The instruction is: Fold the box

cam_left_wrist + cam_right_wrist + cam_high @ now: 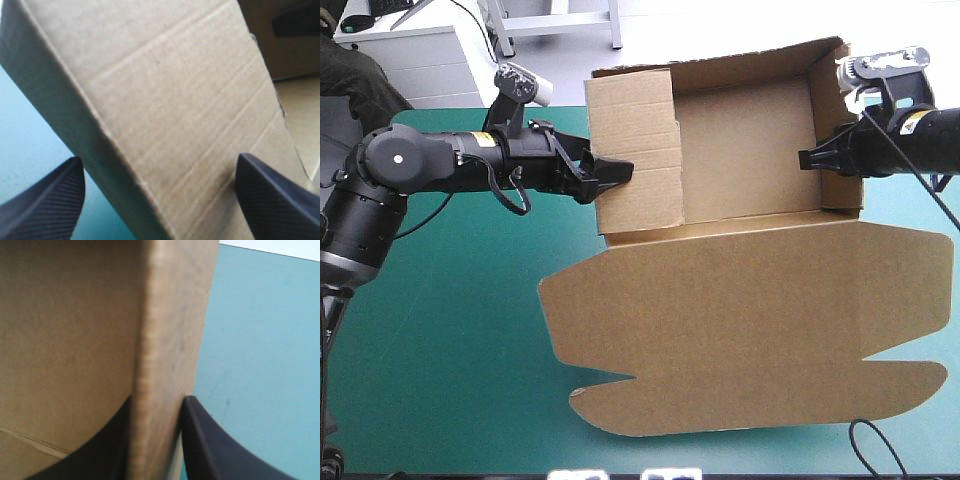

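Left hand point(616, 174) is released, its black fingers point(45, 202) spread wide, and the raised left wall of the brown box point(740, 300) stands between them and just ahead, leaning and creased along its face. From above, this hand's tip meets that wall's outer side. Across the tray, the right hand point(808, 158) is clenched on the box's opposite wall, one finger inside and one outside, the board's edge pinched between them. Between both hands the box sits as an open tray with walls up, its broad lid sticking out in the air above the teal-green worktop point(450, 330) nearer than either hand.
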Controlling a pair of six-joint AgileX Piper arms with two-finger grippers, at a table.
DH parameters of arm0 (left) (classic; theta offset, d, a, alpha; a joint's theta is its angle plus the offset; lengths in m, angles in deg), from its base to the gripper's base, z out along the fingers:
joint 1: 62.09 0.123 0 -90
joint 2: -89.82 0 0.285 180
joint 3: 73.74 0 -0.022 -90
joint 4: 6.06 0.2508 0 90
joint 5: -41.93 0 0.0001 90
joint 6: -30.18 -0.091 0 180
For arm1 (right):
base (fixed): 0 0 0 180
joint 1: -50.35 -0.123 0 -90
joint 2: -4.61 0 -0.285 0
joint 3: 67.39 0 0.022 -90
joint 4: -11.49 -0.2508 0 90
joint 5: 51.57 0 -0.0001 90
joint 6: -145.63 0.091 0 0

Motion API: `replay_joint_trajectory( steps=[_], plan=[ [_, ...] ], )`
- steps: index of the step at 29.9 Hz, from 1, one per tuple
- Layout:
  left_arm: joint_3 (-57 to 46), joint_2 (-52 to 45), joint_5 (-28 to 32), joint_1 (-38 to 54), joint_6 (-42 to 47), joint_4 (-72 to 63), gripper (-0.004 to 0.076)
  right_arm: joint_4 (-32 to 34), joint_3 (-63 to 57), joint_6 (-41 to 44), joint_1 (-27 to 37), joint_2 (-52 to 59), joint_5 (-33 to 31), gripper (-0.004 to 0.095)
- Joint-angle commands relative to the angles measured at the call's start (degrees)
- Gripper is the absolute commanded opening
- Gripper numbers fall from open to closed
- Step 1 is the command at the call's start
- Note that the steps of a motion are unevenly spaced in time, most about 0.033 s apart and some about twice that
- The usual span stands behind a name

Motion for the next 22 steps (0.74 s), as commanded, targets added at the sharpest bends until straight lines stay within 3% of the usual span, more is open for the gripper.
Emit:
replay_joint_trajectory(
  steps=[1,7,13,17,22],
  plan=[
    [3.9,-0.1,3.1,-2.4,6.2,3.5,0.0584,-4.3,1.4,0.6,0.3,1.8,4.8,-0.0017],
    [5.3,2.6,3.3,-5.8,14.5,11.7,0.0557,-5.8,1.4,0.3,0.3,1.8,5.6,-0.0018],
    [7.3,2.9,4.5,-8.6,21.0,22.0,0.0435,-6.1,1.4,-0.5,0.3,1.8,5.6,-0.0017],
    [8.0,2.9,5.1,-9.6,20.7,22.0,0.0279,-7.1,1.4,-0.7,0.3,1.7,5.9,-0.0018],
    [8.0,2.9,4.2,-10.4,16.9,22.1,-0.0006,-9.1,1.4,-1.2,0.3,0.5,4.8,-0.0017]
  ],
)
